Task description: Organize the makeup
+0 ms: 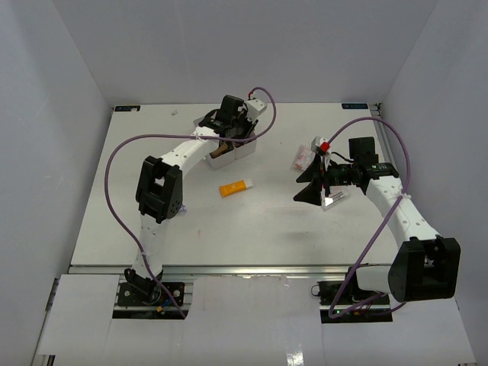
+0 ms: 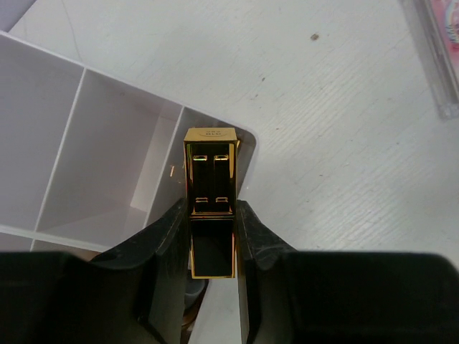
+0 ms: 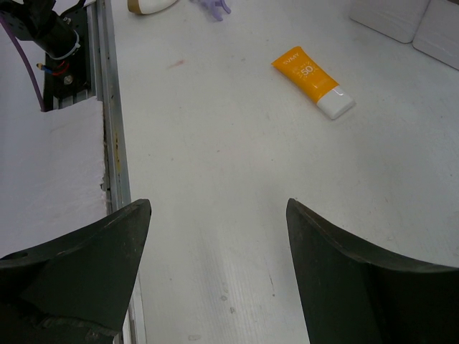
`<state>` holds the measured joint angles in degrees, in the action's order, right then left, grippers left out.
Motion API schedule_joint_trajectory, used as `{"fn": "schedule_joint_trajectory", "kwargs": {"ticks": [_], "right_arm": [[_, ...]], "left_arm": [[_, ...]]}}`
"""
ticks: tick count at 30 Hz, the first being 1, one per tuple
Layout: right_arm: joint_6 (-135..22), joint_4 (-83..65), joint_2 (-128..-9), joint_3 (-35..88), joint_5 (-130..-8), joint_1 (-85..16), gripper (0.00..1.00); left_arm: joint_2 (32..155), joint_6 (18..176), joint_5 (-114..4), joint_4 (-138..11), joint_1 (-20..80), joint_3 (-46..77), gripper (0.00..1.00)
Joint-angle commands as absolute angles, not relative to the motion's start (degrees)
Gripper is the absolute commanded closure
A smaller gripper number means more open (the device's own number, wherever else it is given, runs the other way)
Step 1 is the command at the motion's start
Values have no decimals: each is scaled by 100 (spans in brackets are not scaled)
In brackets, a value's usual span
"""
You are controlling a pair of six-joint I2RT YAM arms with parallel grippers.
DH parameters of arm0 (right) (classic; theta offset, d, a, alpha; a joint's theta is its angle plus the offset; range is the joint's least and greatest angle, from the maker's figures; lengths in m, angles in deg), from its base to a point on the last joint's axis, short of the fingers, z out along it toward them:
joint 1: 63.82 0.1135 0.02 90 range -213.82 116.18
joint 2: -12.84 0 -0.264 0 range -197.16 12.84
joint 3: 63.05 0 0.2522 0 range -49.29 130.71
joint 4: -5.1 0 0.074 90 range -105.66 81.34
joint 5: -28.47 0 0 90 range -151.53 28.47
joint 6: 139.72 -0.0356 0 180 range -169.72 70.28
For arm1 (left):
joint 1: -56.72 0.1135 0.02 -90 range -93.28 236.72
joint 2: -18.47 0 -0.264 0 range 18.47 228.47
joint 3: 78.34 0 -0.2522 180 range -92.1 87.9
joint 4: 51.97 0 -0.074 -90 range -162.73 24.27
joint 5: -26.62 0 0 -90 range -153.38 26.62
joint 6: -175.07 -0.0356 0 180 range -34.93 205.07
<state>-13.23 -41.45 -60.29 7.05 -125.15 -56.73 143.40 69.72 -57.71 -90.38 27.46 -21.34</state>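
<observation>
The left hand (image 2: 211, 216) pinches the black-gold lipstick (image 2: 211, 172) over the corner compartment of the white box (image 2: 82, 129), where an off-centre release could tip it across the rim onto the surface (image 2: 344, 143), while the right hand (image 3: 215, 215) hangs spread and empty

I see the lipstick (image 2: 210, 208) over the box (image 2: 107, 165) corner: glossy black, mirror-gold metal-look trim. Box is smooth white plastic w/ slight sheen. Table (image 2: 344, 143) beside box: matt white, fine-grained. Well apart from box, orange tube (image 3: 313, 74) is satin plastic, white cap (image 3: 336, 104) smooth. Fingers (image 3: 93, 244) of right gripper (image 3: 217, 204): matt black.
</observation>
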Motion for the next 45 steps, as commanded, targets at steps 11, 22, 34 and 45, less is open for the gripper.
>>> {"fn": "schedule_joint_trajectory", "kwargs": {"ticks": [11, 22, 34, 45], "right_arm": [[-1325, -4030, -6117, 661, -12762, -5714, 17], [-1316, -4030, -6125, 652, -12745, -5714, 17], [-1056, -4122, -6127, 643, -12624, -5723, 17], [1189, -5737, -6326, 863, -12849, -5212, 17]], "left_arm": [[14557, 6556, -6567, -8894, 2684, -2504, 78], [14535, 6584, -6688, -8902, 2605, -2495, 54], [14086, 6846, -6606, -8916, 2538, -2520, 46], [11154, 7850, -5826, -8739, 2474, -657, 33]]}}
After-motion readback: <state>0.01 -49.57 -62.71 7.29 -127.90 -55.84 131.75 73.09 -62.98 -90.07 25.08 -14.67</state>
